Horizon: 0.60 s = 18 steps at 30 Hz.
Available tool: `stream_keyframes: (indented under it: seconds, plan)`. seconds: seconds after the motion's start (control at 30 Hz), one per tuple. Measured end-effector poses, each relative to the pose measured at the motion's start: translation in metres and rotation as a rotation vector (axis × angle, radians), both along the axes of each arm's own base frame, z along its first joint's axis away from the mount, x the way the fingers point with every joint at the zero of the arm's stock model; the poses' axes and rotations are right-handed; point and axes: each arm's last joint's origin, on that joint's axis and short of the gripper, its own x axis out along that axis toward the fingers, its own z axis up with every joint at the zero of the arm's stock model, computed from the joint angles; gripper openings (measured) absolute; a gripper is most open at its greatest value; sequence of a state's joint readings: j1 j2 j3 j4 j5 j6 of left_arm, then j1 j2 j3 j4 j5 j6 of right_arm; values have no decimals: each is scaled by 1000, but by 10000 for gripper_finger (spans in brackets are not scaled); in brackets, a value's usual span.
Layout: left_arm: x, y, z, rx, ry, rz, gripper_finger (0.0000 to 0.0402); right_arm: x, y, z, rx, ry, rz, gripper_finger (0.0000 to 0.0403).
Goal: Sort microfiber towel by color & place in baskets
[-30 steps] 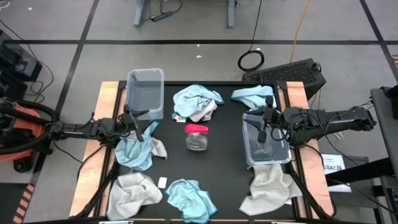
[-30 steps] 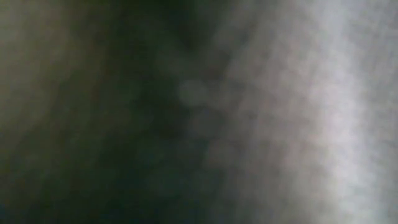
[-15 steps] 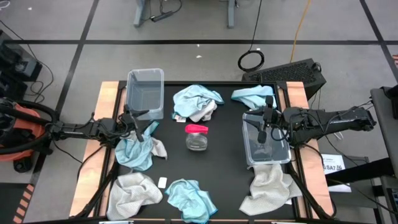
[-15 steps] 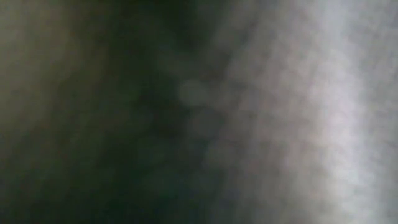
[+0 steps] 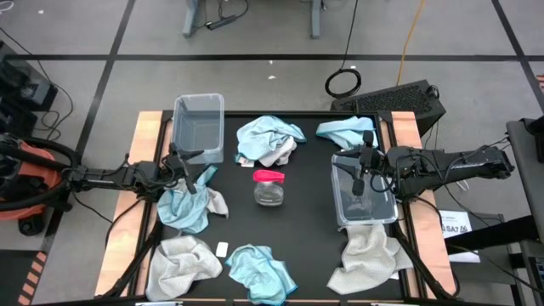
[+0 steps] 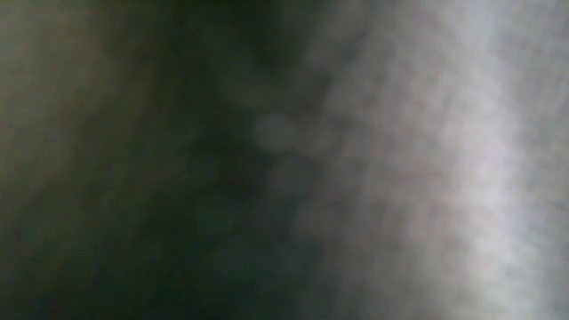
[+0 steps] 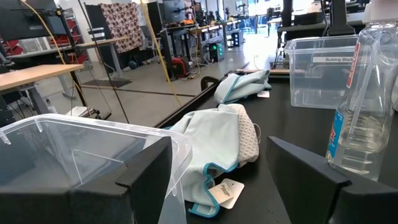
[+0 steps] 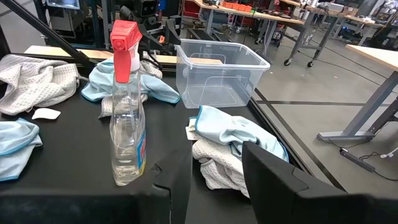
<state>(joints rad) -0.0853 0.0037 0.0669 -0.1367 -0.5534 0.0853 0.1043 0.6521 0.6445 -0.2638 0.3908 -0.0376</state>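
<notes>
Sorting is barely under way, we are judging, since both baskets are looking empty. We are hovering our left gripper (image 5: 189, 170) at the left-centre of the high frame, fingers (image 7: 146, 171) spread wide, above a blue towel (image 5: 183, 208) lying partly over a grey one, likely lining up a grab. The left basket (image 5: 198, 127) is sitting just above it, close for a short drop. Our right gripper (image 5: 358, 174) is waiting over the right basket (image 5: 340, 208) at the right-centre, fingers parted and holding nothing. A spray bottle (image 5: 269, 187) (pink-topped) is standing mid-counter (image 5: 306, 221). Other blue and grey towels are lying scattered around.
</notes>
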Motion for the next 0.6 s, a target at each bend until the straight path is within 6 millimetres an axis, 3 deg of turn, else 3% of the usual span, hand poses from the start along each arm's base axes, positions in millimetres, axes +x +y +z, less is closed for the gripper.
stream_keyframes:
  seconds: [0.6]
  plan:
    - [0,0,0,0,0,0,263,0,0,1,1,-6,0,132]
